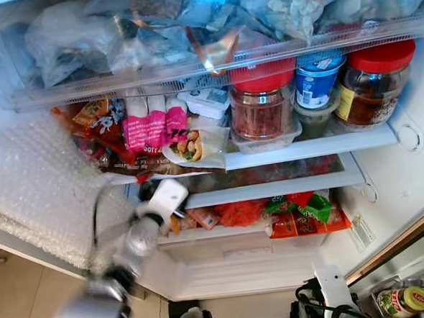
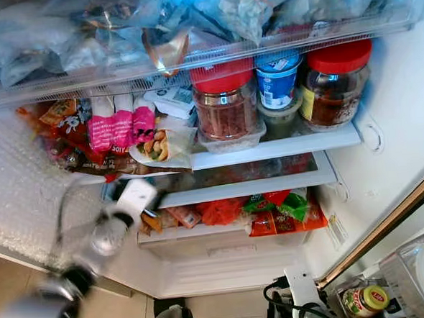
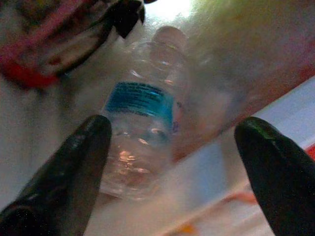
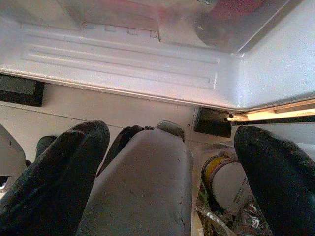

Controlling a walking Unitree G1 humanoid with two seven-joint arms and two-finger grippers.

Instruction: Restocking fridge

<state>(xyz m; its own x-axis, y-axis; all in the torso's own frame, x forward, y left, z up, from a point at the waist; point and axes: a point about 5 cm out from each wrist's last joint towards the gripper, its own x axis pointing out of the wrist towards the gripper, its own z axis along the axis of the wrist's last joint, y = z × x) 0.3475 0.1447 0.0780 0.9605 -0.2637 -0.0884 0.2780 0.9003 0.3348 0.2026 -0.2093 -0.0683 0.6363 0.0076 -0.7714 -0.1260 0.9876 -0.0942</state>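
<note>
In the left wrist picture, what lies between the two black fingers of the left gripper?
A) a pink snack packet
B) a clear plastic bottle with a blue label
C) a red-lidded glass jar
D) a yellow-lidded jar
B: the left gripper has its fingers spread apart around a clear plastic bottle with a blue label, lying on the fridge shelf.
</note>
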